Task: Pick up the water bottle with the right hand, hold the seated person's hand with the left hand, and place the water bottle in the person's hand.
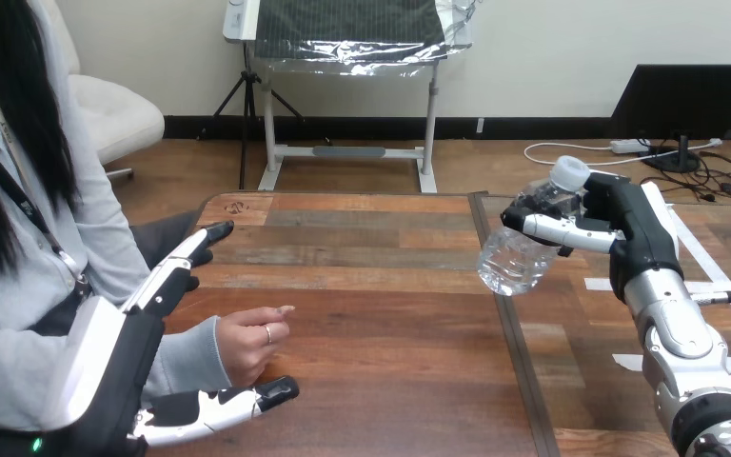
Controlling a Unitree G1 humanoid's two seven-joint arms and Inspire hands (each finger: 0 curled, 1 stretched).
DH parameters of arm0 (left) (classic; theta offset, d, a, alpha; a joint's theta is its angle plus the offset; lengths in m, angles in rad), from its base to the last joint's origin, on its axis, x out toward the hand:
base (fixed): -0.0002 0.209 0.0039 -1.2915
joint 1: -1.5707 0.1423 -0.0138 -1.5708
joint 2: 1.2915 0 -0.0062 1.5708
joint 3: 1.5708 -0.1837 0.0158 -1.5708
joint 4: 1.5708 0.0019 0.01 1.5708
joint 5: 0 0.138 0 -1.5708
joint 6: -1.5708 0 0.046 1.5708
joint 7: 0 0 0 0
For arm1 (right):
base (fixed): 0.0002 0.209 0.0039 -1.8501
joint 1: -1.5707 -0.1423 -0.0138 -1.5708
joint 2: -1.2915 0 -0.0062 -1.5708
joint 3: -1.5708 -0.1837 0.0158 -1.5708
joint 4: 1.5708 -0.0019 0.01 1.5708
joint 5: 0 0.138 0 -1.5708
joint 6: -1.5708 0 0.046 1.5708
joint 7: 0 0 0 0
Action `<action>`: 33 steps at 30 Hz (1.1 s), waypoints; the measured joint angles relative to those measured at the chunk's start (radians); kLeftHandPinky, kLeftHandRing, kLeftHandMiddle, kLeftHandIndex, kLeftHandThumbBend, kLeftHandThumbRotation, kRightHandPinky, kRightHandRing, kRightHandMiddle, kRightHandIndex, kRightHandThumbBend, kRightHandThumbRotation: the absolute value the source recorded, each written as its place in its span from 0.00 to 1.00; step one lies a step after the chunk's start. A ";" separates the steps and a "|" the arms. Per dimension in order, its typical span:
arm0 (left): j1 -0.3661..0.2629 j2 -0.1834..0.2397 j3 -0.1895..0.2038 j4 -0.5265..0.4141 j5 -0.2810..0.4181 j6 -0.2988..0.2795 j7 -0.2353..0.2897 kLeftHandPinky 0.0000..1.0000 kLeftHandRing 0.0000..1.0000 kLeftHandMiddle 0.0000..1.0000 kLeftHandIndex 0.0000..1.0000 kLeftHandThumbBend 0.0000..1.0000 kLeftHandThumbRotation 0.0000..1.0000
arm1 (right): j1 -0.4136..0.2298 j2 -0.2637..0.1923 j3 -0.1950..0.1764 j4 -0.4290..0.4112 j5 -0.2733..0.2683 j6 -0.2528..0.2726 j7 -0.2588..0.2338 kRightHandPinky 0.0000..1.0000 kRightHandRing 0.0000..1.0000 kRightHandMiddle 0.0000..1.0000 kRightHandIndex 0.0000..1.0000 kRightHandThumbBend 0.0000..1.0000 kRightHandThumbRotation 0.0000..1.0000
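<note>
A clear plastic water bottle (pixel 522 246) with a white cap hangs tilted above the table's right half, its cap up and to the right. My right hand (pixel 619 227) is shut on it, fingers curled round its upper part. The person's hand (pixel 250 340) rests on the table at the left, loosely curled. My left hand (pixel 124 354) is open at the lower left, its straight fingers above the person's wrist and its thumb below it. The left hand sits beside the person's hand and does not grip it.
The wooden table (pixel 381 286) has a seam running down its middle right, and white tape marks (pixel 714 276) lie on its right part. The person sits at the table's left side.
</note>
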State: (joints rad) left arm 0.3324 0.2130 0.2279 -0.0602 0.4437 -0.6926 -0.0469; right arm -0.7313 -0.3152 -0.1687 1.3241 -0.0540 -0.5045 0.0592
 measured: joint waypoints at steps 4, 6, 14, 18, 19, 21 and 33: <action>-0.016 0.036 0.001 -0.001 0.034 0.033 0.000 0.77 0.84 0.89 0.89 1.00 0.31 | 0.000 0.002 0.000 -0.007 0.009 0.000 0.018 0.22 0.26 0.36 0.41 0.81 0.00; -0.025 0.058 0.001 -0.001 0.045 0.049 -0.001 0.77 0.84 0.88 0.89 1.00 0.31 | 0.000 0.003 0.000 -0.010 0.015 0.000 0.028 0.21 0.26 0.36 0.41 0.81 0.00; -0.068 0.147 0.002 -0.003 0.077 0.107 -0.017 0.77 0.85 0.87 0.88 1.00 0.30 | 0.000 0.009 -0.001 -0.023 0.037 0.000 0.067 0.21 0.25 0.35 0.40 0.81 0.00; -0.088 0.186 0.001 -0.009 0.084 0.140 -0.030 0.78 0.85 0.86 0.87 1.00 0.29 | 0.000 0.014 -0.001 -0.031 0.046 0.000 0.078 0.21 0.25 0.36 0.40 0.81 0.00; -0.094 0.195 0.001 -0.009 0.089 0.147 -0.032 0.78 0.84 0.85 0.87 1.00 0.28 | 0.000 0.015 -0.001 -0.032 0.047 -0.001 0.080 0.21 0.26 0.36 0.40 0.81 0.00; -0.106 0.213 0.000 -0.009 0.102 0.158 -0.036 0.78 0.84 0.85 0.86 1.00 0.28 | 0.000 0.016 -0.001 -0.034 0.050 -0.002 0.082 0.21 0.26 0.36 0.40 0.80 0.00; -0.164 0.322 -0.022 -0.003 0.159 0.215 -0.069 0.79 0.85 0.85 0.86 1.00 0.23 | 0.000 0.022 -0.001 -0.062 0.063 -0.007 0.107 0.19 0.24 0.35 0.40 0.77 0.00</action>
State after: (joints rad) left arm 0.1683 0.5348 0.2059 -0.0634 0.6027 -0.4772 -0.1161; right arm -0.7315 -0.2933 -0.1695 1.2623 0.0086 -0.5114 0.1662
